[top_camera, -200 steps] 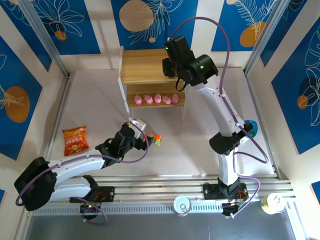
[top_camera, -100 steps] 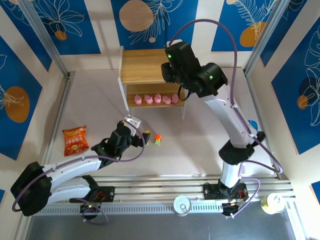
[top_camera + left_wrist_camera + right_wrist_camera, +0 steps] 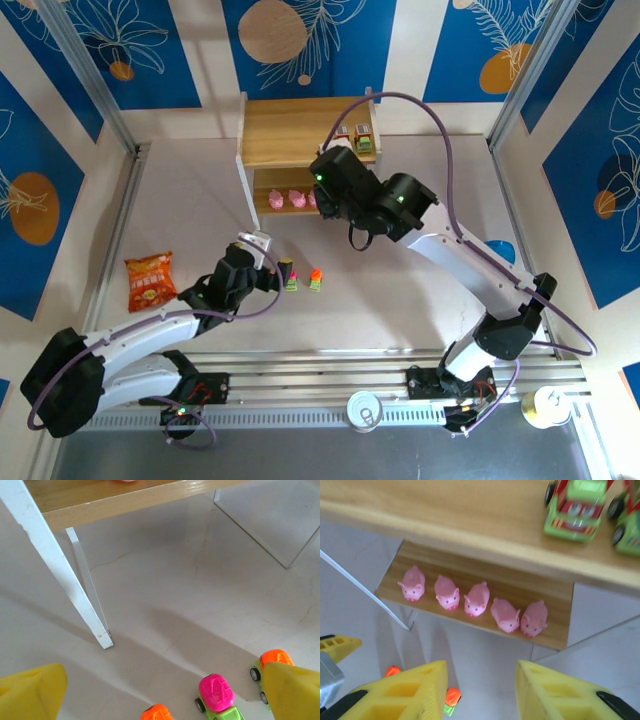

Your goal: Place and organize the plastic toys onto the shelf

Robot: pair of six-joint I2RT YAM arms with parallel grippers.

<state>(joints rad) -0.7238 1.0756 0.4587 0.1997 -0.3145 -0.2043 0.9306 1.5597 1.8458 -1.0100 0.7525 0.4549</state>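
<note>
Pale tabletop (image 3: 400,300) enclosed by blue panels printed with white leaves and orange discs; both arms reach from the near edge toward the far side

1. Left gripper (image 3: 160,680): jaws spread wide, nothing held. It hovers low over the table, near and slightly right of the white shelf leg (image 3: 65,575). Its yellow fingertips (image 3: 35,690) frame three toy cars standing on the table:
- magenta-topped car (image 3: 216,695), between the fingers, closer to the right one
- orange-topped car (image 3: 272,659), against the right fingertip; whether they touch cannot be told
- second orange top (image 3: 156,712), cut off by the lower edge of the left wrist view

2. Right gripper (image 3: 480,680): jaws partly apart, the gap empty, nothing gripped. It hangs on the near side of the shelf (image 3: 290,130), above the table, facing the boards.
- Lower board (image 3: 470,572): five pink figures (image 3: 476,599) in one row from left to right, snouts toward the near side, the two rightmost touching.
- Upper board (image 3: 470,515): two green cars (image 3: 575,507) side by side at the right end.

3. Outer area: orange-red snack bag (image 3: 150,280) flat on the table at the left, well apart from the cars; blue bowl (image 3: 503,252) at the right, partly hidden behind the right arm
</note>
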